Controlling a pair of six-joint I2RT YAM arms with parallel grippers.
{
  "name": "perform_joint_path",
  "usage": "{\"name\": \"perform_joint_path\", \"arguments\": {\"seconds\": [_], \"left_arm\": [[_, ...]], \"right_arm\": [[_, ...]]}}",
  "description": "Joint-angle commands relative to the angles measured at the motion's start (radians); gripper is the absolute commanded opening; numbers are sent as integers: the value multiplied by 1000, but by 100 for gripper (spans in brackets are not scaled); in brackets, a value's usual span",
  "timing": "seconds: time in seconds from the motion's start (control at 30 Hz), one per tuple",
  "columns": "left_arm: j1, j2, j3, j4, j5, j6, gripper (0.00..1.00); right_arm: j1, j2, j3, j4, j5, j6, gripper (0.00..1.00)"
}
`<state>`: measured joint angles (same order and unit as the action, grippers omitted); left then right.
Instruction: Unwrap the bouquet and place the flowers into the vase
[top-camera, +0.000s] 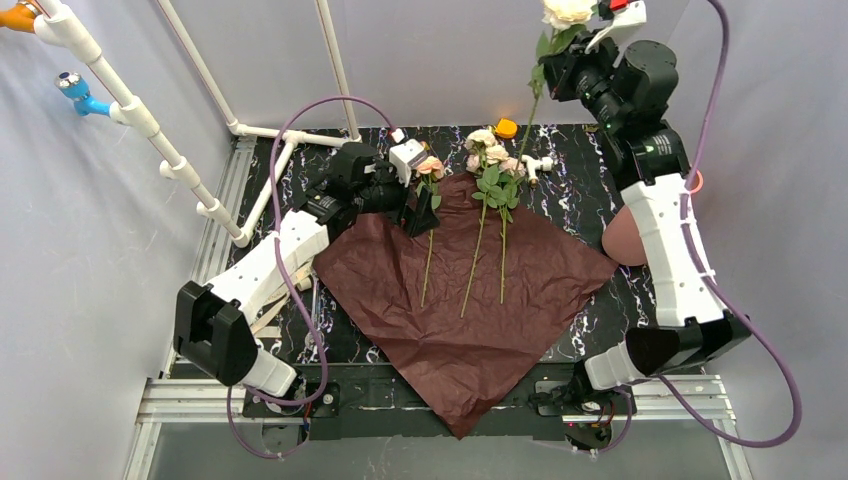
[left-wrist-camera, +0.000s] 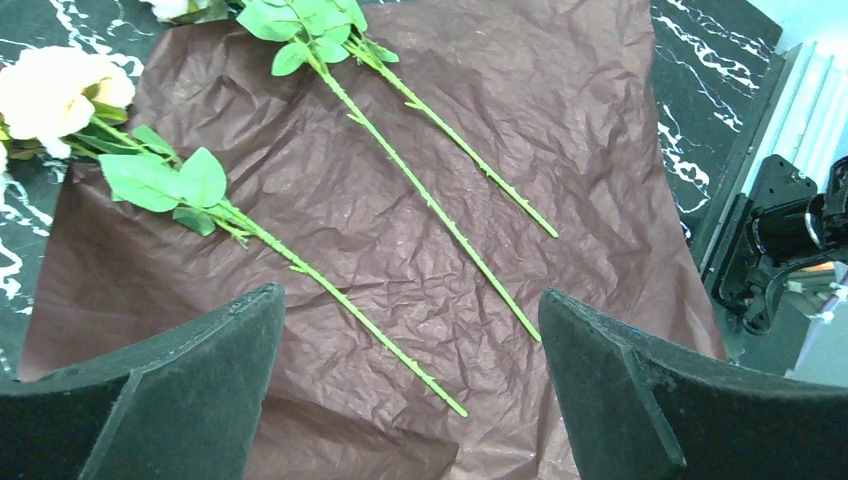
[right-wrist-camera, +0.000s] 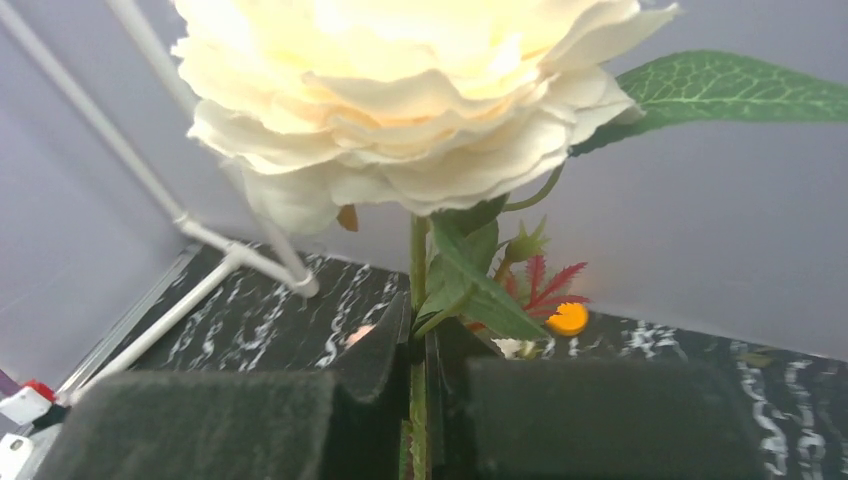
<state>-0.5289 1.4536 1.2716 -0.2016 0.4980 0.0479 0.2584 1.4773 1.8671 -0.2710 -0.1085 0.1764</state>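
The right gripper (right-wrist-camera: 418, 370) pinches 1 cream rose (right-wrist-camera: 420, 100) by its stem (right-wrist-camera: 417, 260), far right; I'd centre that stem over the vase (top-camera: 622, 240) before lowering. The left gripper (left-wrist-camera: 408, 330) hangs wide open.

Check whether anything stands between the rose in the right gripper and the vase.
No loose thing shows between them. The right gripper holds the rose at the far right, and the vase sits nearer, at the right edge. The right arm's own white link covers most of the vase from above, hiding its mouth.
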Motion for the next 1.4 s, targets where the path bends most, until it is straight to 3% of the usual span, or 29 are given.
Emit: {"name": "perform_joint_path", "arguments": {"seconds": [0.0, 0.17, 0.63, 0.87, 1.37], "left_arm": [[4, 34, 44, 30, 86, -31, 98], [4, 76, 76, 37, 117, -30, 98], [4, 161, 184, 14, 158, -28, 98], [4, 223, 281, -60, 185, -33, 98], [4, 292, 390, -121, 200, -23, 98]], "right_arm": [[-1, -79, 11, 41, 180, -69, 1], [-13, -129, 24, 44, 280, -116, 1], [-435, -91, 309, 59, 259, -127, 1], [-600, -152, 305, 36, 226, -86, 1], [-631, -209, 107, 29, 204, -146, 1]]}}
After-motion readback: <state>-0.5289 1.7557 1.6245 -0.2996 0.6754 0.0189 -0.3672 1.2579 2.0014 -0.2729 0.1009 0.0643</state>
